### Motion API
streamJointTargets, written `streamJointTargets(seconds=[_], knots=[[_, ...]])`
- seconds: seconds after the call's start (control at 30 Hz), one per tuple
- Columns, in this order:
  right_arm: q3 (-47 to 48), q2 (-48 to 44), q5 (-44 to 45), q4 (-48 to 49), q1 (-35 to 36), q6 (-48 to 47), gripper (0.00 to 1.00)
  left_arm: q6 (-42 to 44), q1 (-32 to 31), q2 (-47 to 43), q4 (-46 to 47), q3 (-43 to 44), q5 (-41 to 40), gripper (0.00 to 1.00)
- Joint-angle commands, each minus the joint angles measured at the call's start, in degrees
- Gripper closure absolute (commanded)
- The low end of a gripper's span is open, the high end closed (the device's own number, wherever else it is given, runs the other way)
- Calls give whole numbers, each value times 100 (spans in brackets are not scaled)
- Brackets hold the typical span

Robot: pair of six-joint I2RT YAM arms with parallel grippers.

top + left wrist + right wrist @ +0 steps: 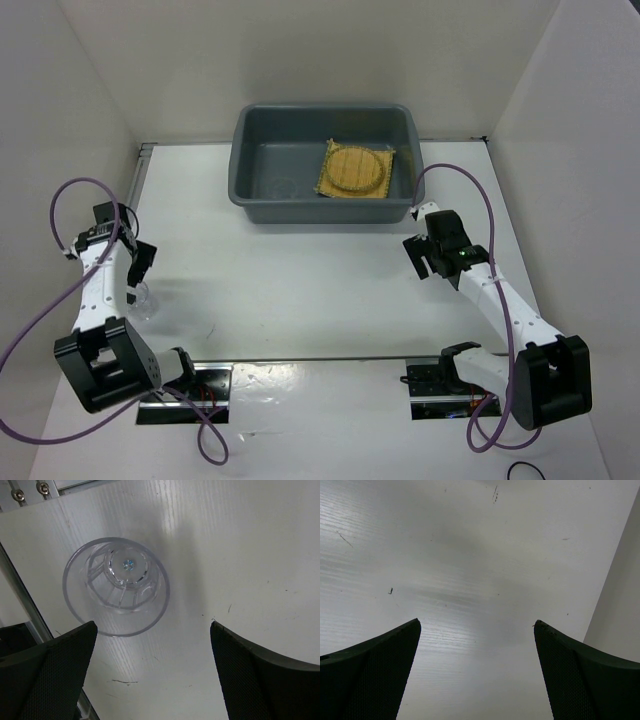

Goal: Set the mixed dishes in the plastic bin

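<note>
Small clear glass (116, 586) stands upright on the table (250, 550), at ten o'clock of the spread left gripper (152, 640).
Probably light, stiff, slick, breakable: pinch gently across the rim. Right gripper (477, 630) is spread, empty; plastic bin (300, 210) sits at twelve o'clock.

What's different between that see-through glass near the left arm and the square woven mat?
The glass is clear and round; the mat is yellow, woven and square. The glass stands on the table outside the bin; the mat lies flat inside it, a round disc on top. Neither is gripped.
</note>
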Motion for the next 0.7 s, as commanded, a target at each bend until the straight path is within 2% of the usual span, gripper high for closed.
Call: streamJointTargets(seconds=[0.0, 0.17, 0.27, 0.3, 0.33, 0.4, 0.43, 0.53, 0.67], knots=[[-1, -91, 92, 184, 59, 33, 2, 192, 130, 320, 331, -164, 276, 0], [-1, -91, 92, 184, 59, 33, 2, 465, 130, 919, 567, -164, 496, 0], [-54, -144, 92, 184, 59, 33, 2, 675, 130, 972, 813, -243, 628, 9], [-54, -144, 144, 184, 59, 33, 2, 728, 130, 972, 866, -243, 681, 36], [-54, -144, 145, 184, 59, 33, 2, 728, 130, 972, 954, -243, 794, 51], [-54, -196, 145, 184, 59, 86, 2, 877, 130, 972, 955, -191, 796, 89], [-54, -196, 145, 236, 59, 86, 2, 878, 130, 1033, 955, -112, 856, 100], [-54, -196, 145, 236, 59, 86, 2, 1097, 130, 1033, 955, 291, 1050, 100], [-54, -196, 197, 236, 59, 86, 2, 1247, 130, 928, 1374, 1108, 1847, 100]])
